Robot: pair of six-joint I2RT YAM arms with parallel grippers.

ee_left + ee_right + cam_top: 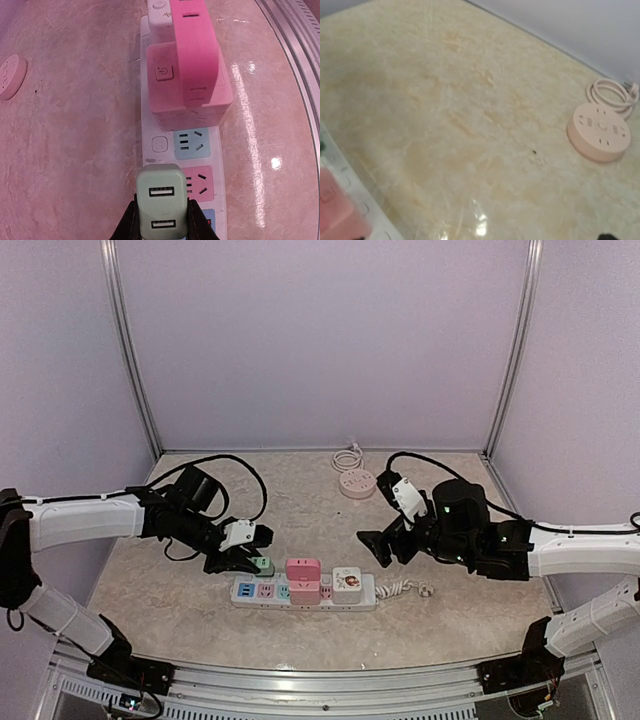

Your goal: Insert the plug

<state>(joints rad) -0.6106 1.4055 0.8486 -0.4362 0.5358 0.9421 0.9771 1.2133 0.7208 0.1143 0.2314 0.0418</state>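
left wrist: power symbol [162, 73] on pink adapter [187, 85]; left gripper [161, 225] grips green plug [162, 200].

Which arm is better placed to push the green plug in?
Left. The left gripper holds the green plug over the power strip's free sockets; the right gripper is open, empty, off to the side.

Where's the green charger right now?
In the top view, left of centre: the green charger is gripped by the left gripper at the left end of the power strip, left of the pink adapter.
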